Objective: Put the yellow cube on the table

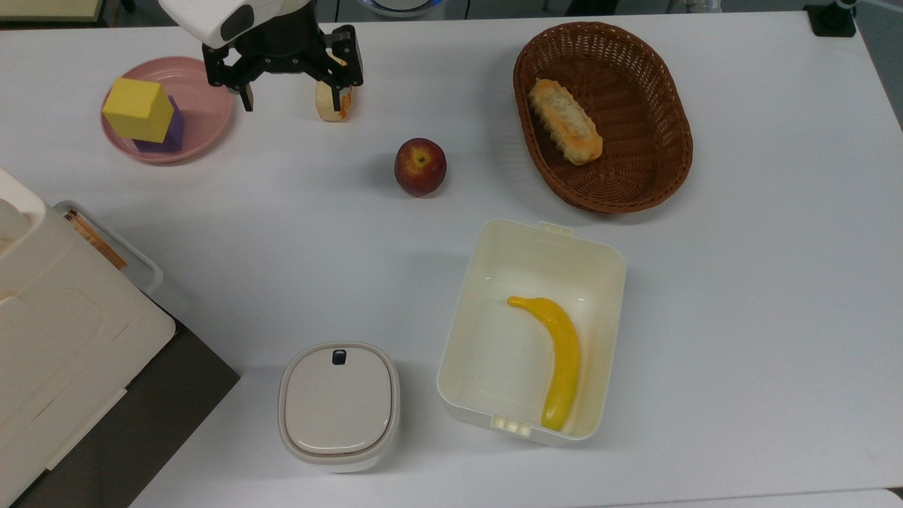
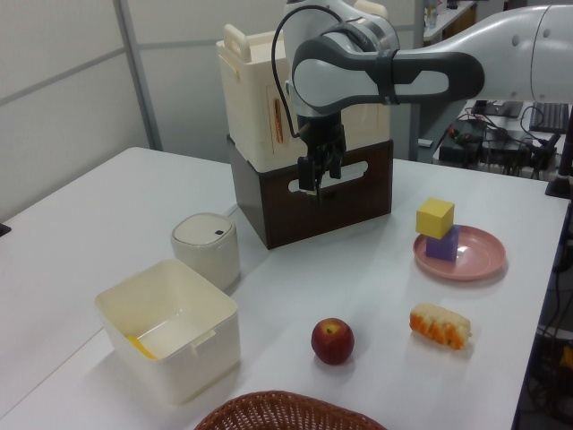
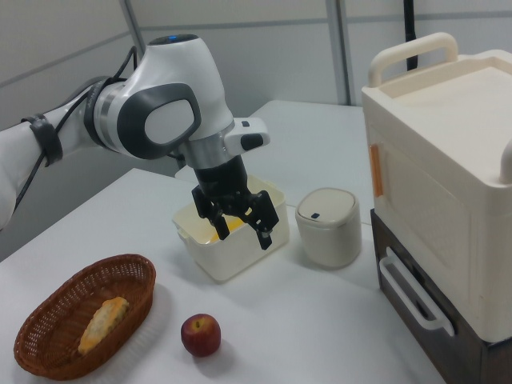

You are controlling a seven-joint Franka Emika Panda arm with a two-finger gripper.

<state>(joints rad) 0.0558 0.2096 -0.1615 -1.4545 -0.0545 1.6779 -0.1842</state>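
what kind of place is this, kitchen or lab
Probably a robotics lab: a white-and-grey robot arm hangs over a large white table set with toy-like props, with cables and electronics behind in the left view.
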